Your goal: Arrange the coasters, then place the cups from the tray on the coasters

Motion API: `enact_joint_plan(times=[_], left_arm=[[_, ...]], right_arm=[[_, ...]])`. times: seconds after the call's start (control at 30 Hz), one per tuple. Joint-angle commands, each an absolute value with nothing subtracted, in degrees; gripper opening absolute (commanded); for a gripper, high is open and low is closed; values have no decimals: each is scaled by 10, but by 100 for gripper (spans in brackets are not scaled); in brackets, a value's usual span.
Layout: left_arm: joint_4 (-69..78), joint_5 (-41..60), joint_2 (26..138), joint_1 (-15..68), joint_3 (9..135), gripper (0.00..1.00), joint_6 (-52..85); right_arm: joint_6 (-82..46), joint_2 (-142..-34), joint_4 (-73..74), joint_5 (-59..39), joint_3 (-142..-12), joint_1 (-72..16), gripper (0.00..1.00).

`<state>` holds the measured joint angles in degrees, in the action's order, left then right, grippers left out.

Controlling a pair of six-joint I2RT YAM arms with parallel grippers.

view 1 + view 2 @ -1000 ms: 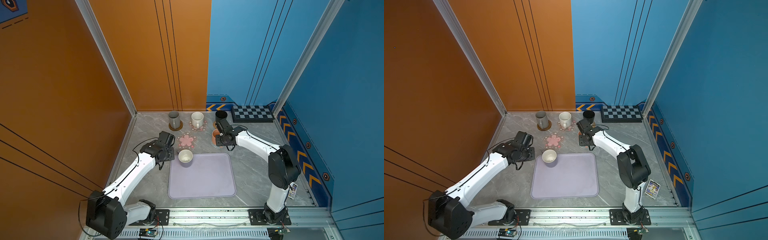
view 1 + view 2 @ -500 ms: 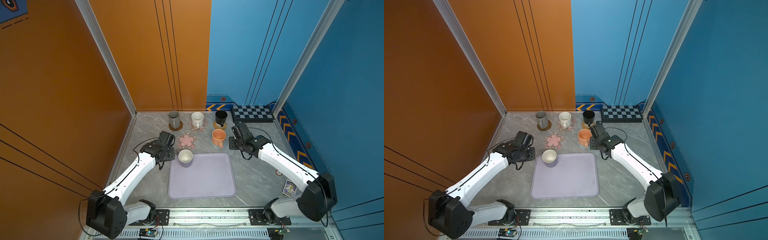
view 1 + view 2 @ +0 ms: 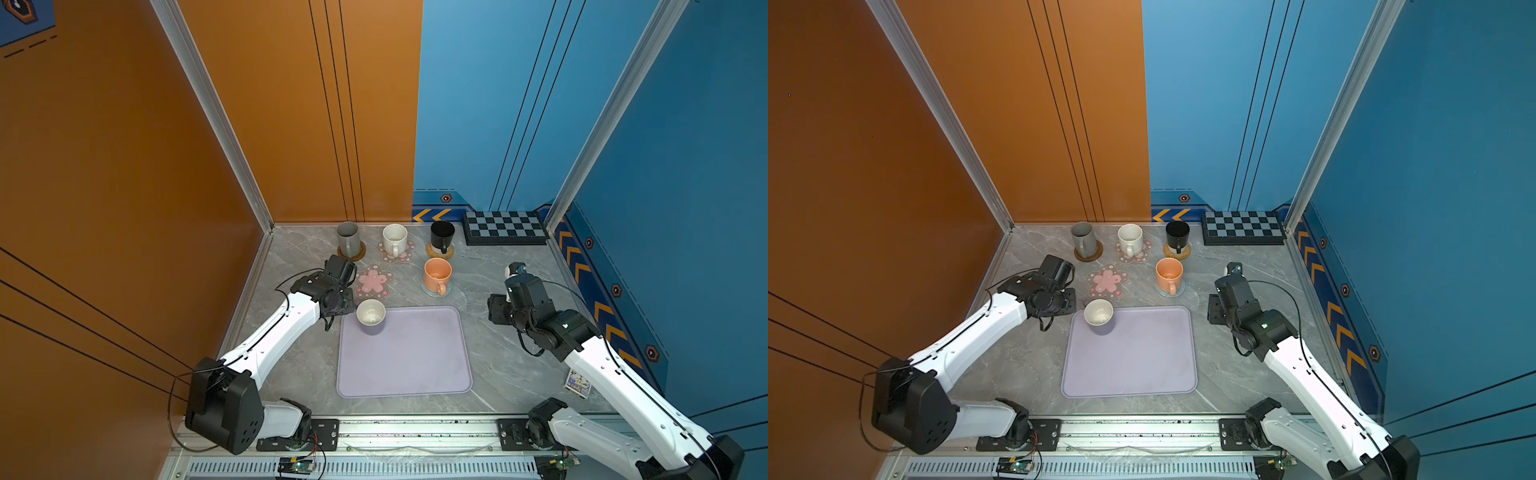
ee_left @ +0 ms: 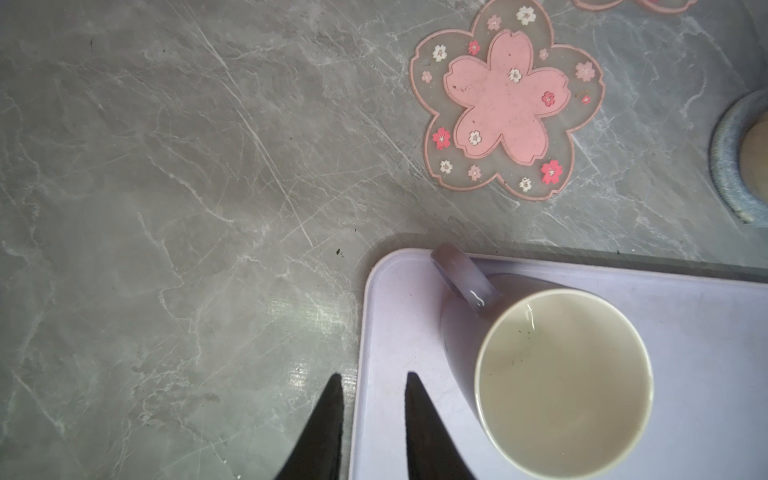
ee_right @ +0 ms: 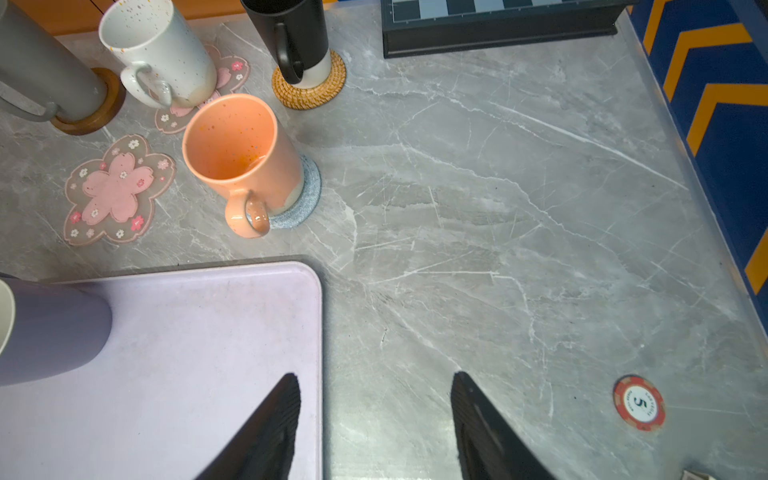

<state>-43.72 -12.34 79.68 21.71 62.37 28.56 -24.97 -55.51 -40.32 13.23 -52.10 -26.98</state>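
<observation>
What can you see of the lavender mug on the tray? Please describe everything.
The lavender mug looks like glazed ceramic: lavender outside, cream inside, with one loop handle. It stands upright and empty in the far corner of the tray on the left arm's side, handle toward that corner. Only the tray touches it; the left hand hovers beside it, slightly open.

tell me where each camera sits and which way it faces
Top views: high above the front edge, looking down on the table; left arm and right arm show in both.
Left wrist: on the left arm, looking past the left pincer at the lavender cup on the tray.
Right wrist: on the right arm, looking past the right pincer toward the orange cup.
Shared: both wrist views show the pink coaster.
</observation>
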Motion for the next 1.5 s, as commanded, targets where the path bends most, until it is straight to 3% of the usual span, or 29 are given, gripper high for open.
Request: enact_joint_plan(times=[0.0,0.67,1.47], left_arm=[[-425,-125,831,219,652,27,297],[-378,-91,986,220,741,26,330],[-378,-69,934,236,656,26,335]], right_arm=[[-259,-551,-434,117,-508,-267,61],[-236,-578,-436,133,-499,-261,63],[-239,-620,-408,104,-507,-260,63]])
